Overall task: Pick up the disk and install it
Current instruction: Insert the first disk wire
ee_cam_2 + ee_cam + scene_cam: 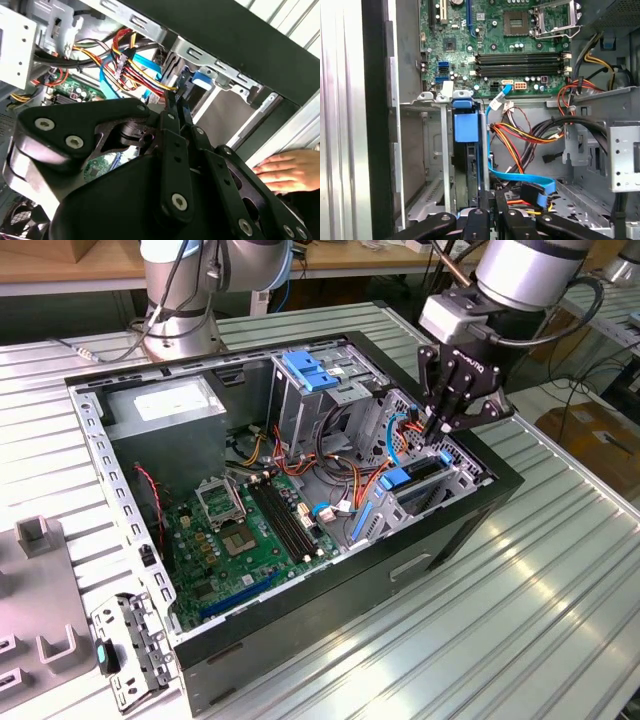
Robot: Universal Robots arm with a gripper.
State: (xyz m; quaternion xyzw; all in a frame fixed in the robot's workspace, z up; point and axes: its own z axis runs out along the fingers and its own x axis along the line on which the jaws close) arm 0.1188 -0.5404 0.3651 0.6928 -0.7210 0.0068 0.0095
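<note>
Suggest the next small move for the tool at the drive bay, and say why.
Probably a short, slow push along the slot. In the first wrist view the disk stands on edge in the drive bay, and the shut tool sits at its near end. Whether it is fully seated I cannot tell. The blue cable lies close beside, so keep straight.

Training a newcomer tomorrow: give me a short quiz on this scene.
1. True or false: the disk lies on the table outside the case.
2. The tool hangs over: A the motherboard, B the drive bay, C the power supply.
3. What part of a person shows in the second wrist view?
Key: 1 false, it stands in the bay; 2 B; 3 a hand.
</note>
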